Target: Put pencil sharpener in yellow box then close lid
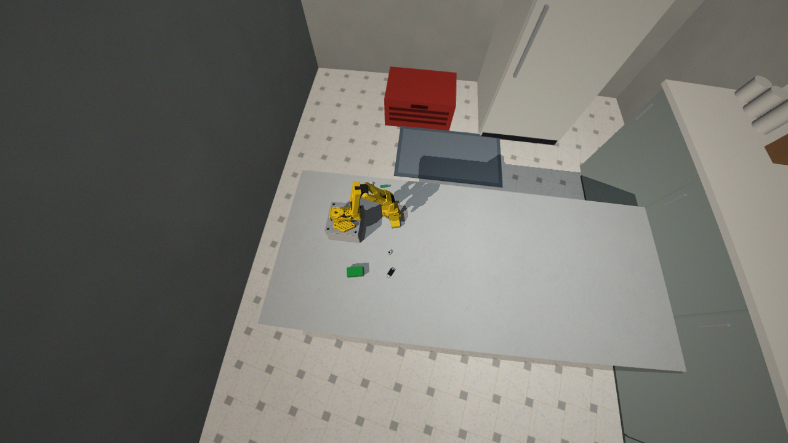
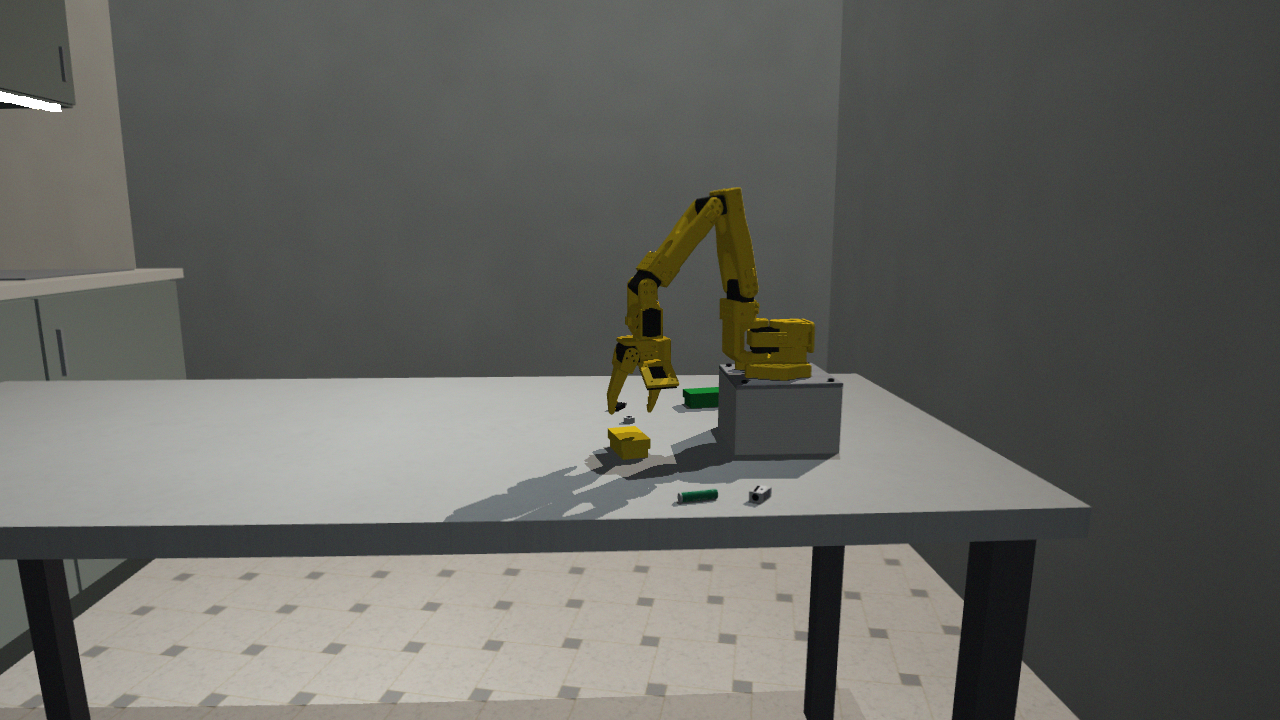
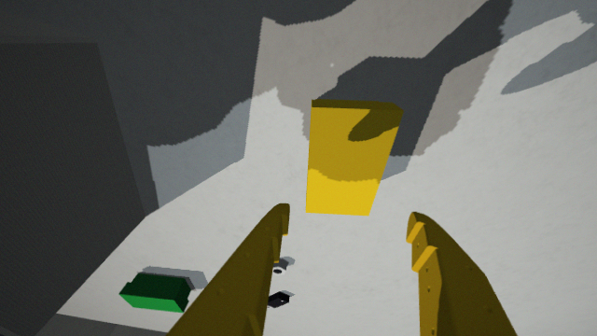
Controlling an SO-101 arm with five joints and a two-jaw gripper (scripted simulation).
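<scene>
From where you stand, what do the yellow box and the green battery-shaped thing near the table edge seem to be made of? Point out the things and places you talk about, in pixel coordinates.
The yellow box [image 2: 629,444] [image 3: 349,154]: probably matte plastic, given its even colour and crisp edges; painted wood or card is possible.

The green cylinder [image 2: 698,496]: perhaps a metal-cased battery, judging by its pale end; too small to be sure.
</scene>
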